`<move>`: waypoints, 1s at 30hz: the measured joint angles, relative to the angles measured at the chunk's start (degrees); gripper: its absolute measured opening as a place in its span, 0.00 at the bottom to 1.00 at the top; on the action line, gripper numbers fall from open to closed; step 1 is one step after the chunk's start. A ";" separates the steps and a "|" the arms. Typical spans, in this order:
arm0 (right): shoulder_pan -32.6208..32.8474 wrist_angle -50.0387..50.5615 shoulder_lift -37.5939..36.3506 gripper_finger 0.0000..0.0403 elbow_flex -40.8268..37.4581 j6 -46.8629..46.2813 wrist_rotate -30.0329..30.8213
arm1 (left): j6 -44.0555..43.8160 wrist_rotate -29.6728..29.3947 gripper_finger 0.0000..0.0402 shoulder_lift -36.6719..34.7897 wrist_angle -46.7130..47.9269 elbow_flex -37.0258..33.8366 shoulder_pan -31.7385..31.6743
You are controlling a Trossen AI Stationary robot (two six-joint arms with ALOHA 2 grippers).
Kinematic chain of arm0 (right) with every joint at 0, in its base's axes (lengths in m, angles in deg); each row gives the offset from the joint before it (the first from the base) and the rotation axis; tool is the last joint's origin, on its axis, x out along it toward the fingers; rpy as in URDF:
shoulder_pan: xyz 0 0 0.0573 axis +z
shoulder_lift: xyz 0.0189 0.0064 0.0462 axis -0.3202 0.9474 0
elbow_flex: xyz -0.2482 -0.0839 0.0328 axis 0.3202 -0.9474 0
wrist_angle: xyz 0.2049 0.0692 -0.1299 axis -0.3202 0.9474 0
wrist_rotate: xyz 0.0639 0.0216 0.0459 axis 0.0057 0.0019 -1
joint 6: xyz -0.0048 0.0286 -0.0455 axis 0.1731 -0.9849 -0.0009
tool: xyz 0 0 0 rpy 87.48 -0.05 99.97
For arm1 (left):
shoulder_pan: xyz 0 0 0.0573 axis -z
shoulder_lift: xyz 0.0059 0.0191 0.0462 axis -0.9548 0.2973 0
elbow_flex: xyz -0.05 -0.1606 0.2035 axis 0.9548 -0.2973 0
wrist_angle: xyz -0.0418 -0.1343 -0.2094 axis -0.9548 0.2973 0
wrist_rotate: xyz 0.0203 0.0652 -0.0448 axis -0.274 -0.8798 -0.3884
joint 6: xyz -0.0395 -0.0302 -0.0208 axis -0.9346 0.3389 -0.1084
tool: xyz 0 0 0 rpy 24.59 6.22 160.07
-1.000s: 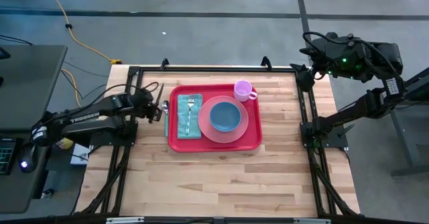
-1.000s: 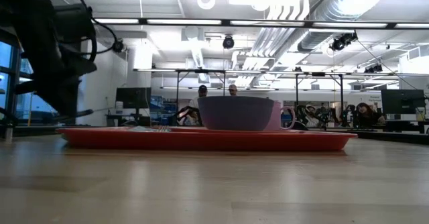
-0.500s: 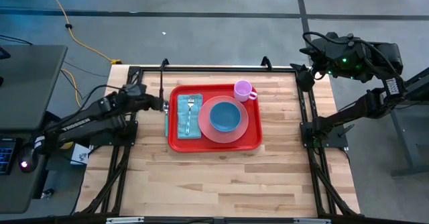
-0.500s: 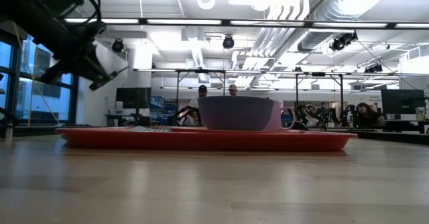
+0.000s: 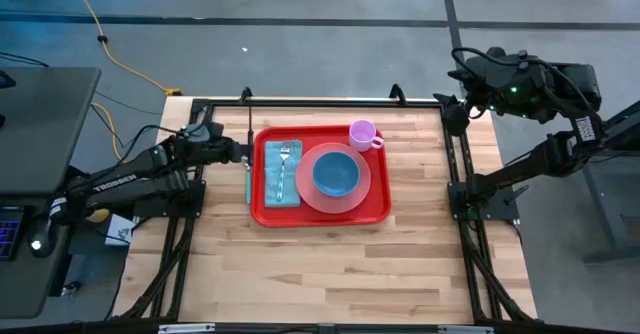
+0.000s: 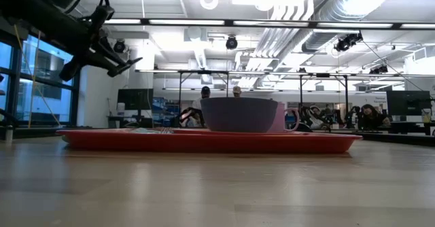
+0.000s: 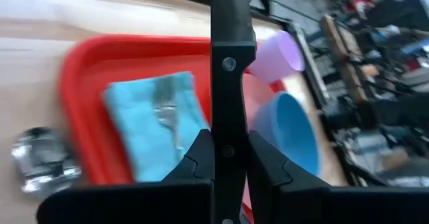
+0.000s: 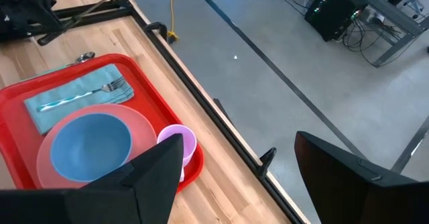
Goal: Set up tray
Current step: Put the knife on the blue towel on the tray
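Overhead and wrist views of a two-arm table station. The tray [image 5: 320, 217], red with a raised rim, lies flat near the middle of the wooden table [image 5: 330, 264], closer to its far edge.

On the tray's left part lies a teal napkin [image 5: 273, 186] with a fork [image 5: 284, 167] resting on top. Beside the napkin sits a round pink plate [image 5: 362, 196] carrying a blue bowl [image 5: 336, 173]. A lilac cup [image 5: 362, 133] stands in the tray's far right corner, touching the plate's rim or just beside it.

A spoon [image 7: 43, 160] lies on the bare wood just outside the tray's left rim.

The left gripper [image 7: 228, 150] hangs above the table just left of the tray, clear of the surface in the low view. Its fingers [image 7: 194, 158] are pinched on a dark slender bar [image 7: 231, 63] bearing two rivets, which points out past the fingertips.

The right gripper [image 8: 251, 170] waits beyond the table's far right corner, well apart from the tray, its fingers [image 8: 154, 174] spread wide with nothing between them
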 joint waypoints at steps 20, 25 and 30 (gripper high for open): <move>-0.01 0.00 0.00 0.66 0.02 1.28 -1.12 | 6.91 -10.24 0.16 -0.27 31.80 31.83 16.37; -0.01 0.00 0.00 0.66 0.00 1.30 -0.74 | 5.90 -10.01 0.16 6.64 49.03 40.83 17.21; 0.01 -0.11 0.00 0.66 0.00 1.22 0.05 | 8.50 -8.26 0.16 13.82 50.72 42.24 17.20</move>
